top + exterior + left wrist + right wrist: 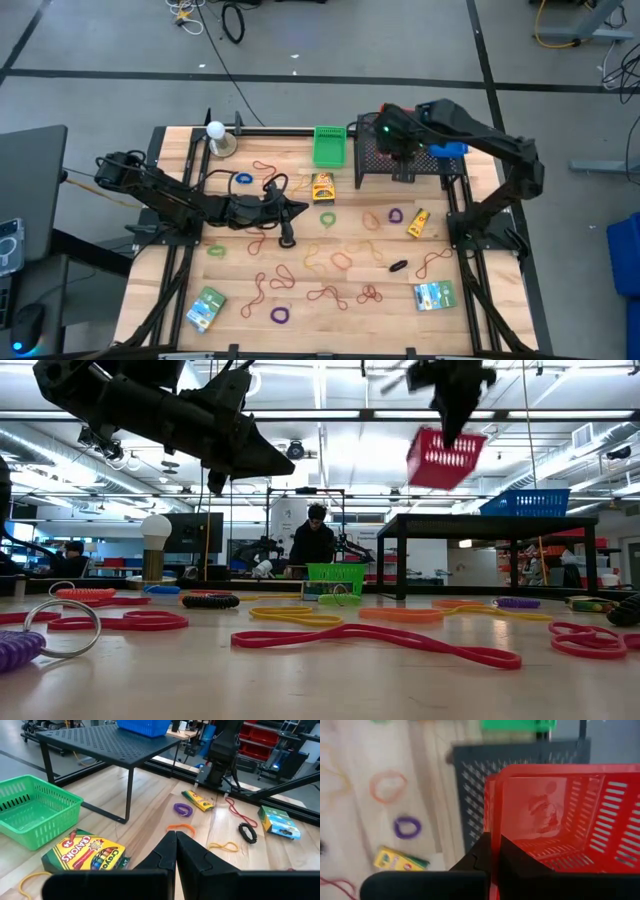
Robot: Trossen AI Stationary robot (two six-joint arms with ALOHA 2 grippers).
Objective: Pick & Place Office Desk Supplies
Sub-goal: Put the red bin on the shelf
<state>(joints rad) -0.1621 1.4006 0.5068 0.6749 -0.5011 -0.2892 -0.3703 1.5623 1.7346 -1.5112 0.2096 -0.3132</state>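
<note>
While the right gripper (402, 150) hangs over the black perforated stand (445, 178) at two o'clock on the table, the high view puts the supplies out on the tabletop: the crayon box (322, 187), the small crayon box (418, 223) and the scattered rubber bands (341, 260). The left gripper (291, 209), clenched on nothing, sits mid-table and is the nearer arm; the crayon box lies just beside it at one o'clock.

From table height, the right gripper (452, 415) carries a red basket (440, 458) high in the air.

Past the left fingers, the crayon box (87, 853) sits near, its long axis slanted.

Past the right fingers, pinched on the red basket's rim (496, 810), the small crayon box lies far below.
</note>
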